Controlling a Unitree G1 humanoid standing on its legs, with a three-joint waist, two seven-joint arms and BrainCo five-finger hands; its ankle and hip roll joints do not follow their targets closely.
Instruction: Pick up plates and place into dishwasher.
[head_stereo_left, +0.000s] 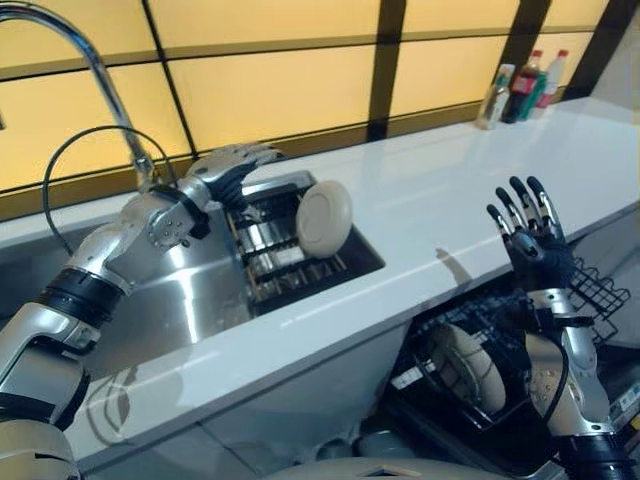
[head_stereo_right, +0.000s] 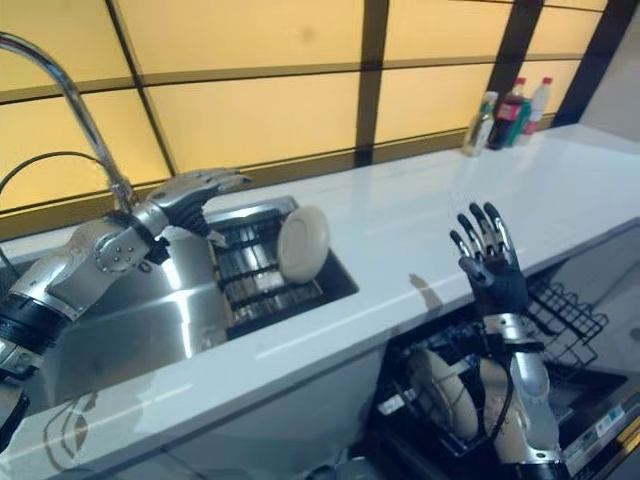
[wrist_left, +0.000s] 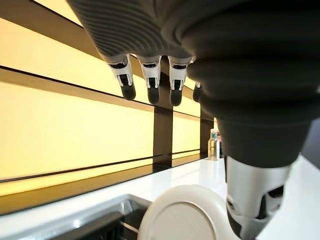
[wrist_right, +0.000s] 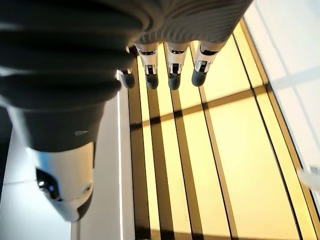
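Left hand (head_stereo_right: 200, 187) open above the sink rack (head_stereo_right: 250, 265), cream plate (head_stereo_right: 302, 243) standing on edge just beside its fingers. Right hand (head_stereo_right: 490, 262) raised, fingers spread, over the dishwasher rack (head_stereo_right: 560, 310) holding plates (head_stereo_right: 445, 390) below it.

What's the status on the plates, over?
Left robot hand open above the sink rack, right robot hand open, raised over the dishwasher rack. One plate upright in the sink rack, plates already racked. Nothing blocking.
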